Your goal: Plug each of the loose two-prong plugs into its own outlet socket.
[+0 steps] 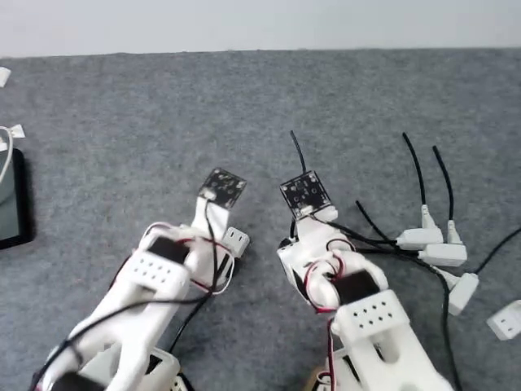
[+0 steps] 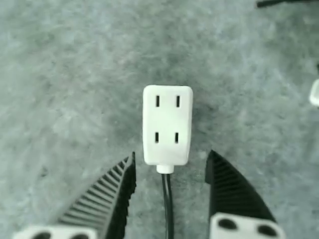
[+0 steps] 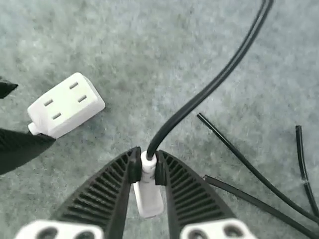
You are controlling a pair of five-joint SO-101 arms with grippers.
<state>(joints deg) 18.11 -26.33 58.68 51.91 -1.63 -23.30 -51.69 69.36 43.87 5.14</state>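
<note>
White two-prong plug (image 3: 148, 196) pinched at its neck by right jaws. Outlet socket block (image 2: 167, 124) just ahead of spread left jaws, long axis in line with them; ahead and aside of right jaws.

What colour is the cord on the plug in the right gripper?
Black cord, white plug; right wrist view.

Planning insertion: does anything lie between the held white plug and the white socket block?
Nothing visible: bare grey carpet separates the white two-prong plug in the jaws of the right gripper from the white two-outlet socket block.
</note>
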